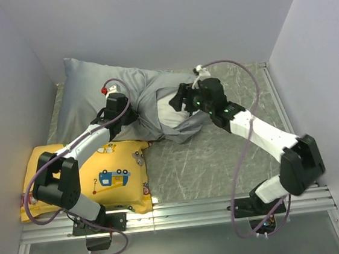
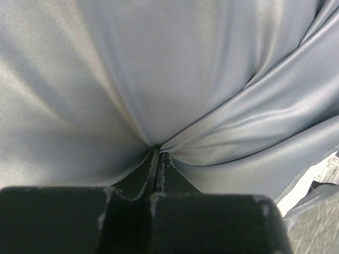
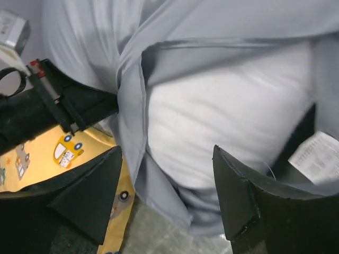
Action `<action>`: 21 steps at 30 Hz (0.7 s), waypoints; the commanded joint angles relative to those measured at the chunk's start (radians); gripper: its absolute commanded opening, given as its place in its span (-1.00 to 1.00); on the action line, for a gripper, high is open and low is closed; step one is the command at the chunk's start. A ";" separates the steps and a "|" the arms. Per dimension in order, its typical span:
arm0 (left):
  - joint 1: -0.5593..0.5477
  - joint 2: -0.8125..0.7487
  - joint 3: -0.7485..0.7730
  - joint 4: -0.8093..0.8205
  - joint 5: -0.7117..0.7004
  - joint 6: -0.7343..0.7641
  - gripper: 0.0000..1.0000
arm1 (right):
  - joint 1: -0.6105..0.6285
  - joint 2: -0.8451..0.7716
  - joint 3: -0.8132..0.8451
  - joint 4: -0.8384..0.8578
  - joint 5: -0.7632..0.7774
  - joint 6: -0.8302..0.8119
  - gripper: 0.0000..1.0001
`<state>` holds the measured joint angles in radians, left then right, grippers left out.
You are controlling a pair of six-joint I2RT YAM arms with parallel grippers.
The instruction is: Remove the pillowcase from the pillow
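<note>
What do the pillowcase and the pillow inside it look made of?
Pillowcase: silver-grey satin-like cloth, probably synthetic; it shows a soft sheen and smooth flowing folds. Pillow: matte white fabric, perhaps cotton or polyester; no shine, plump where exposed.

Setting: robot test cell in a lab. Grey marble-pattern tabletop (image 1: pixel 221 158), boxed in by plain pale partition walls (image 1: pixel 164 18) on three sides. An aluminium rail (image 1: pixel 184 213) along the near edge carries the left arm (image 1: pixel 80 145) and right arm (image 1: pixel 264 132), both cabled.
</note>
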<state>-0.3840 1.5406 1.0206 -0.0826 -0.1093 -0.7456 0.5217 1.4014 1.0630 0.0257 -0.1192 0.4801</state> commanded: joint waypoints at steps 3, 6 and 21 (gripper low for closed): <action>-0.018 0.041 0.019 -0.048 0.049 0.006 -0.99 | -0.005 0.194 0.039 -0.006 -0.040 -0.008 0.64; -0.018 0.050 0.048 -0.063 0.046 0.018 -0.99 | -0.006 0.223 -0.052 0.068 -0.036 0.014 0.79; -0.052 0.261 0.422 -0.175 0.134 0.181 -0.99 | -0.005 0.392 -0.075 0.508 -0.296 0.238 -1.00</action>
<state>-0.4004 1.7329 1.3247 -0.2203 -0.0719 -0.6373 0.5034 1.7821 0.9424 0.3744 -0.3042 0.6254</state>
